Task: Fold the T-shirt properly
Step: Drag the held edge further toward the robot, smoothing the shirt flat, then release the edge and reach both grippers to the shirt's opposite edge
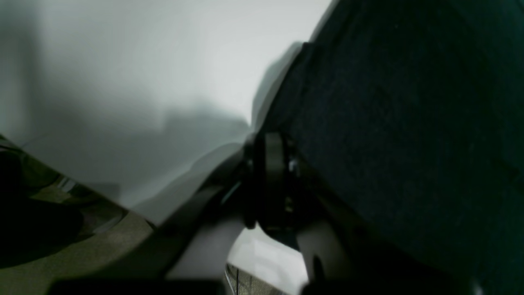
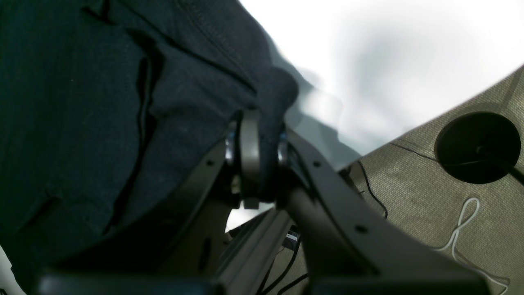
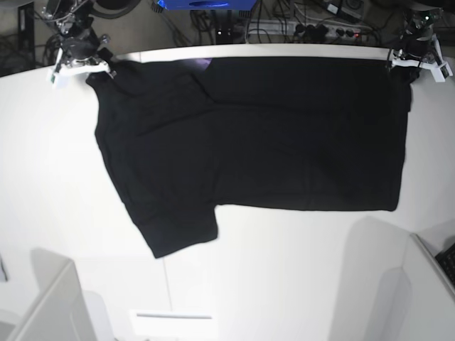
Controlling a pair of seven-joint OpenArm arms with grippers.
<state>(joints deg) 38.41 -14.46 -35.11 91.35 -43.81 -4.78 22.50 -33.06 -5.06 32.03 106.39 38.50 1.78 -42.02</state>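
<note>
The black T-shirt (image 3: 284, 135) lies plain side up across the far half of the white table (image 3: 284, 270). One sleeve (image 3: 178, 227) points toward the near edge. My right gripper (image 3: 99, 69) is at the far left corner of the cloth. In the right wrist view it (image 2: 262, 139) is shut on a bunched fold of the T-shirt (image 2: 82, 102). My left gripper (image 3: 399, 67) is at the far right corner. In the left wrist view it (image 1: 270, 180) looks shut at the edge of the T-shirt (image 1: 409, 123). No print shows.
Cables and a blue box (image 3: 202, 4) lie behind the table's far edge. In the right wrist view a black round base (image 2: 477, 147) and a white cable (image 2: 462, 229) lie on the carpet below. White panels stand at the near left (image 3: 50, 305) and near right (image 3: 426, 284).
</note>
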